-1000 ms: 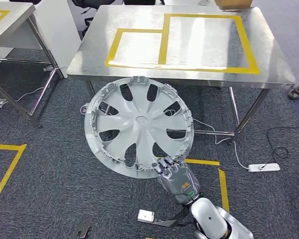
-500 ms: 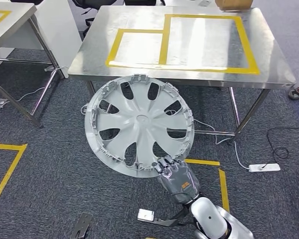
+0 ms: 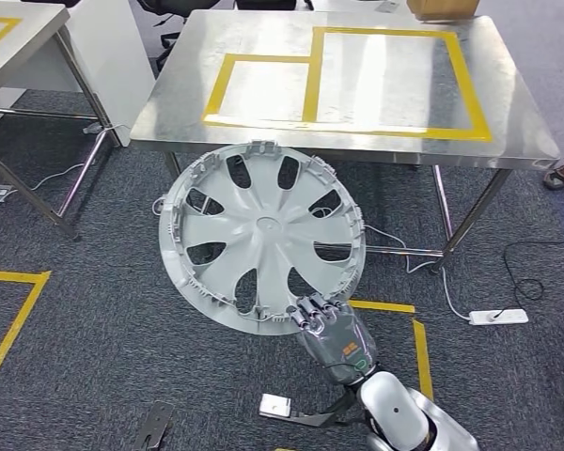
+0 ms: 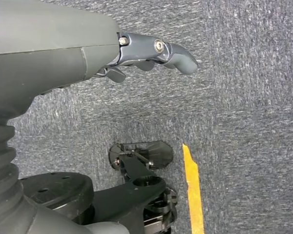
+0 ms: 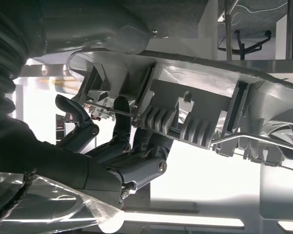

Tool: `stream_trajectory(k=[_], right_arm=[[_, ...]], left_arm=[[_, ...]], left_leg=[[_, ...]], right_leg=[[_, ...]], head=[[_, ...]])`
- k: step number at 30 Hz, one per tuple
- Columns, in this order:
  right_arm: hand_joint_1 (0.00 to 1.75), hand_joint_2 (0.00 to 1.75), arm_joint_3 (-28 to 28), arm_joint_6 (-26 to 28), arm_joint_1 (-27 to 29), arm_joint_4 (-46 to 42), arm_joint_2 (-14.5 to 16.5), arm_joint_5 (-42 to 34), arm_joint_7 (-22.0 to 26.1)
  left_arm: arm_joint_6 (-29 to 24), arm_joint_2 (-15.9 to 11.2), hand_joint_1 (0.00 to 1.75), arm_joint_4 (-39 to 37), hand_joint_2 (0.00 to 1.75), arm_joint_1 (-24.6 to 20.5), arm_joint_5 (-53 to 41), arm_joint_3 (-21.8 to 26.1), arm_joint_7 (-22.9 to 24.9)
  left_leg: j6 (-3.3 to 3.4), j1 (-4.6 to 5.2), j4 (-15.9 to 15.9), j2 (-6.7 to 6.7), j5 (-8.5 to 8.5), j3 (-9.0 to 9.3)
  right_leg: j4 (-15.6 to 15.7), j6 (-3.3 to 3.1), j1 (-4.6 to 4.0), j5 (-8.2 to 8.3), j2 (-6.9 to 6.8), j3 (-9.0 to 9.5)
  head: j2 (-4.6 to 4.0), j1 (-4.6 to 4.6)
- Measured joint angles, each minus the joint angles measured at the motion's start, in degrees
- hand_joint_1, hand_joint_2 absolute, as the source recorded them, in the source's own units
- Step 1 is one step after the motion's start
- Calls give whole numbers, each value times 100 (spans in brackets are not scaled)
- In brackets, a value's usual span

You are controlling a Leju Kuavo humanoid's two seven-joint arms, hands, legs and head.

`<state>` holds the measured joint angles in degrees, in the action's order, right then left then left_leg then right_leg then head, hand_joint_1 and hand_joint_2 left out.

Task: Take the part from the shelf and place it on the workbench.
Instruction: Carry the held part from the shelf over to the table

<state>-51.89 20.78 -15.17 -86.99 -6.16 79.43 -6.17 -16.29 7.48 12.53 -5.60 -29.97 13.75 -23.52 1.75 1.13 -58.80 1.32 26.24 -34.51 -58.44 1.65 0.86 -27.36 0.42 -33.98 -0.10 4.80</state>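
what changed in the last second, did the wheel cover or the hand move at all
Hardly anything. The wheel cover edged very slightly toward the workbench, its far rim just reaching the bench's near edge in the head view. The right robot hand still grips the cover's near rim, and the left robot hand hangs over the carpet, holding nothing.

R hand (image 3: 334, 334) fingers (image 5: 117, 146) clamped on rim; L hand (image 4: 100, 48) hangs, fingers loose

Head camera looks steeply down; right wrist camera close under the hubcap (image 3: 263, 235).
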Motion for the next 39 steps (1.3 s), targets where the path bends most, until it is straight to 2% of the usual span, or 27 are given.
stream_trajectory(k=[3, 5, 6, 8, 9, 10, 11, 13, 14, 15, 18, 20, 22, 24, 25, 26, 27, 29, 30, 31, 33, 35, 37, 39], right_arm=[[175, 175, 0, 2, 6, -2, 1, -33, -1], [175, 175, 1, 3, 12, -3, 1, -45, -4], [175, 175, 1, 4, 13, -3, 1, -48, -6], [175, 175, 2, 5, 16, -2, 0, -49, -10], [175, 175, 2, 5, 25, -2, -1, -48, -9], [175, 175, 2, 4, 36, -1, -2, -48, -8], [175, 175, 2, 4, 46, -1, -3, -48, -7], [175, 175, 2, 3, 54, 0, -6, -48, -6], [175, 175, 2, 3, 48, 0, -5, -47, -5], [175, 175, 2, 4, 40, -1, -4, -47, -5], [175, 175, 3, 5, 39, -3, -2, -49, -10], [175, 175, 3, 5, 44, -2, -2, -52, -18], [175, 175, 4, 5, 37, -2, -2, -54, -24], [175, 175, 4, 5, 36, -2, -2, -54, -20], [175, 175, 4, 5, 39, -1, -2, -54, -18], [175, 175, 4, 5, 42, -1, -2, -54, -16], [175, 175, 4, 5, 44, -1, -2, -55, -16], [175, 175, 4, 5, 38, -2, -2, -54, -16], [175, 175, 4, 5, 33, -2, -2, -54, -16], [175, 175, 4, 5, 30, -2, -2, -53, -17], [175, 175, 4, 5, 32, -2, -1, -53, -18], [175, 175, 5, 6, 37, -2, -3, -55, -19], [175, 175, 6, 7, 31, -2, -6, -53, -14], [175, 175, 5, 7, 32, -2, -7, -51, -4]], left_arm=[[0, -8, 0, 1, 175, -2, -2, 28, -1], [1, -3, 0, 1, 175, -5, -3, 40, -2], [3, 0, 0, 1, 175, -7, -3, 43, -2], [11, 5, 0, 1, 175, -6, -5, 46, -2], [16, 9, 0, 1, 175, -3, -6, 48, -2], [19, 13, 0, 1, 175, 1, -6, 48, -2], [20, 15, 0, 1, 175, 3, -6, 48, -2], [20, 20, 0, 1, 175, 4, -6, 49, -2], [20, 16, 0, 1, 175, 1, -6, 51, -2], [19, 13, 0, 1, 175, 1, -6, 54, -2], [18, 4, 0, 1, 175, 6, -6, 61, -2], [17, -1, 0, 1, 175, 5, -6, 67, -2], [17, -4, 0, 1, 175, -1, -6, 72, -2], [18, -2, 0, 1, 175, 1, -6, 73, -2], [18, -2, 0, 1, 175, 5, -6, 74, -2], [18, -2, 0, 1, 175, 8, -6, 74, -2], [18, -2, 0, 1, 175, 9, -6, 74, -2], [18, -6, 0, 1, 175, 5, -6, 76, -2], [18, -7, 0, 1, 175, 2, -6, 78, -3], [18, -9, 0, 1, 175, 0, -6, 79, -3], [18, -6, 0, 1, 175, 3, -6, 81, -4], [17, 0, 0, 1, 175, 7, -5, 81, -4], [17, 6, 0, 1, 175, 3, -4, 82, -4], [19, 10, 0, 1, 175, 4, -4, 83, -4]], left_leg=[[98, 11, 38, 1, -18, 23], [147, -25, 207, -10, -96, 117], [160, -47, 280, -17, -130, 160], [167, -54, 310, -31, -140, 182], [160, -56, 305, -36, -132, 182], [148, -62, 295, -40, -120, 182], [125, -74, 277, -42, -105, 182], [45, -114, 186, -42, -37, 177], [-8, -119, 110, -42, 11, 159], [-49, -118, 46, -42, 51, 138], [-102, -109, -30, -43, 80, 98], [-145, -124, -129, -50, 165, 64], [-203, -140, -607, -58, 442, -143], [-231, -151, -1338, -61, 733, -491], [-228, -152, -1566, -61, 772, -610], [-211, -151, -1596, -61, 702, -644], [-182, -148, -1406, -61, 532, -578], [-90, -124, -684, -39, 137, -267], [-48, -106, -362, -24, 24, -126], [-19, -87, -164, -13, -12, -42], [-2, -63, -42, -14, 12, -9], [3, -87, 53, -42, -27, 26], [27, -109, 135, -74, -70, 65], [57, -88, 139, -98, -69, 67]], right_leg=[[59, 65, 22, 32, -5, 22], [-30, 86, 4, -41, -11, -27], [-231, 89, -2, -157, -14, -123], [-926, 105, 6, -485, -16, -469], [-1251, 121, 15, -593, -17, -639], [-1421, 138, 25, -608, -20, -738], [-1380, 158, 37, -518, -26, -733], [-719, 210, 71, -159, -58, -410], [-381, 215, 79, -40, -59, -222], [-156, 191, 82, 17, -53, -92], [-122, 49, 60, -7, -1, -68], [-122, -17, 70, -3, 7, -70], [-115, -70, 81, -1, 8, -64], [-116, -87, 71, -6, 13, -66], [-117, -92, 64, -9, 19, -64], [-117, -94, 56, -11, 30, -62], [-117, -95, 47, -12, 45, -58], [-111, -91, 32, -12, 76, -50], [-107, -80, 29, -9, 93, -54], [-102, -62, 31, -2, 104, -65], [-71, -1, 39, 22, 121, -82], [-89, 61, 39, -7, 97, -118], [-472, 99, 31, -241, 44, -306], [-1203, 120, 27, -578, 16, -643]], head=[[1, 3], [0, -9], [0, -19], [1, -29], [1, -29], [0, -27], [0, -28], [0, -29], [1, -39], [1, -42], [1, -33], [0, -20], [-1, -4], [1, 2], [0, 1], [0, 1], [0, 1], [0, -3], [0, -2], [0, 1], [0, 11], [0, 5], [0, -10], [1, -16]])
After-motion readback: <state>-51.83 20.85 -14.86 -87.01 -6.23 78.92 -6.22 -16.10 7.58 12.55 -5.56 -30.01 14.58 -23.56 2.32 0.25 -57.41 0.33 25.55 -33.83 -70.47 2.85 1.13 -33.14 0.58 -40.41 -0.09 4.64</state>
